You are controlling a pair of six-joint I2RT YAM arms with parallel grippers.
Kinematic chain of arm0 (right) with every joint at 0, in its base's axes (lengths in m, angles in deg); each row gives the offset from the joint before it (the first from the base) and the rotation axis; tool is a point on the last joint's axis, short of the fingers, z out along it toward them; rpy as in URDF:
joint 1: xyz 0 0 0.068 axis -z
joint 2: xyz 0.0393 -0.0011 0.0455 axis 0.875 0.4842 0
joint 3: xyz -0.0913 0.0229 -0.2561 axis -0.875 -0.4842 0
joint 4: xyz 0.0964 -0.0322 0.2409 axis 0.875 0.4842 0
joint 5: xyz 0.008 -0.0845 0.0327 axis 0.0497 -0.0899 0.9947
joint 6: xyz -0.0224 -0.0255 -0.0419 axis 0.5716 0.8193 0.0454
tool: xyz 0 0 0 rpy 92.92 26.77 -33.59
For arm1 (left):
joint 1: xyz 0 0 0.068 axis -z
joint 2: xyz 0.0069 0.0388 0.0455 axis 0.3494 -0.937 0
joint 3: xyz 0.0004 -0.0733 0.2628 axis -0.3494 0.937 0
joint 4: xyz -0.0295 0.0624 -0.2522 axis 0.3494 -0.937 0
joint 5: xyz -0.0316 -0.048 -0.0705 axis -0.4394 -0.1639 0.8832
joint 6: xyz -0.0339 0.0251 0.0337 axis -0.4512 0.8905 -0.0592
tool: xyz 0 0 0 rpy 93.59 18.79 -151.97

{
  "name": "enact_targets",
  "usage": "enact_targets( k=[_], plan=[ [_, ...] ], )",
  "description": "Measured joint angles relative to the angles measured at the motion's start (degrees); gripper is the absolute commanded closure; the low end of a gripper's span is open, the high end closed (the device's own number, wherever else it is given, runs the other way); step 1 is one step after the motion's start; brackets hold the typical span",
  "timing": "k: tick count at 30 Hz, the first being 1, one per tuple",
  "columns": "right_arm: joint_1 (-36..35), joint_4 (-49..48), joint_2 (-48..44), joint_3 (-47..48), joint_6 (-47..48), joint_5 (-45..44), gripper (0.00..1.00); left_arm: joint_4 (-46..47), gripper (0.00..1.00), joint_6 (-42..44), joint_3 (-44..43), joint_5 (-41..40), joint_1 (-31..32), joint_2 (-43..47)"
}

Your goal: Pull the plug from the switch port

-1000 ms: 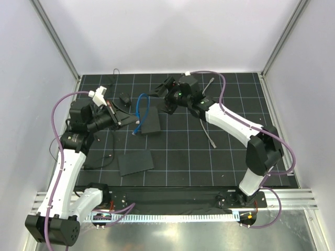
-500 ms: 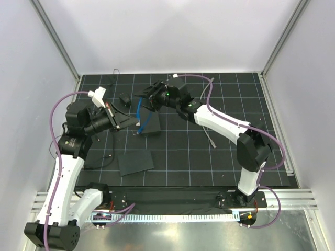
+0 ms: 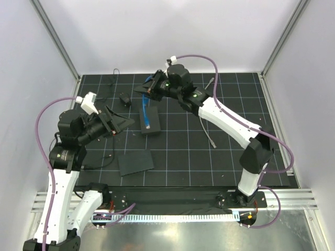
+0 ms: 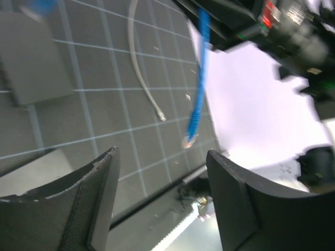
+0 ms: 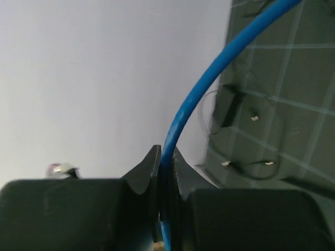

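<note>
Plug (image 4: 188,140) — out of the switch port, dangling free at the tip of the blue cable (image 3: 145,112), over the black switch box (image 3: 156,123) on the bench (image 3: 209,157). Right pincer (image 5: 166,157) clamped tight on that cable higher up, well above the bench; left pincer (image 4: 162,172) spread wide, holding nothing — off to the side.

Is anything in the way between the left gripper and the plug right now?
Nothing visible. The plug hangs free beyond the open left gripper, on the blue cable that the right gripper pinches higher up.
</note>
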Motion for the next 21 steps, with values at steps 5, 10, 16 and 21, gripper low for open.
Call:
enact_targets(
  k=[5,10,16,21],
  plan=[
    [1.2,11.2,-6.4,0.2,15.4,-5.6,0.99,-5.1,0.28,2.6,-2.3,-7.6,0.0,2.6],
    [4.9,17.4,-18.3,-5.4,34.6,-15.6,0.99,-8.0,0.27,4.2,-3.1,-11.2,0.0,4.0],
    [6.5,20.0,-25.6,-9.6,57.1,-28.2,0.99,-8.7,0.27,4.2,-3.3,-12.0,0.0,3.8],
    [7.3,19.2,-23.1,-16.9,70.2,-32.3,0.99,-7.9,0.27,3.7,-2.6,-11.8,0.0,3.6]
  ],
)
